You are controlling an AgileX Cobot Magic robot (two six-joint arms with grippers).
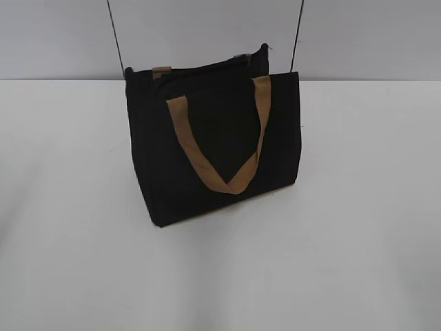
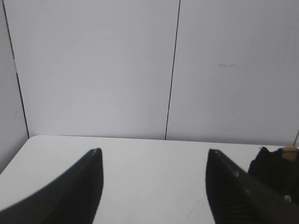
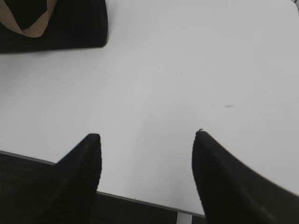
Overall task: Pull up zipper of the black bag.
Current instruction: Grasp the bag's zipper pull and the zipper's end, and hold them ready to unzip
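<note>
The bag (image 1: 213,141) stands upright on the table (image 1: 344,262), zipper (image 1: 207,67) along its top. Both grippers, left (image 2: 154,156) and right (image 3: 145,137), are spread apart, holding nothing, well away from it.

Lighting: even, diffuse, fairly bright; the white surface (image 1: 344,262) is reading pale grey with no glare showing. Shadows: a soft, faint one is lying on the surface in front of and to the left of the black bag (image 1: 213,145). Exposure: the bag is rendering near-solid black, fabric detail lost. Focus: the exterior view is looking slightly soft and grainy; in both wrist views the dark fingers (image 2: 79,191) (image 3: 79,172) are appearing blurred at their edges.
</note>
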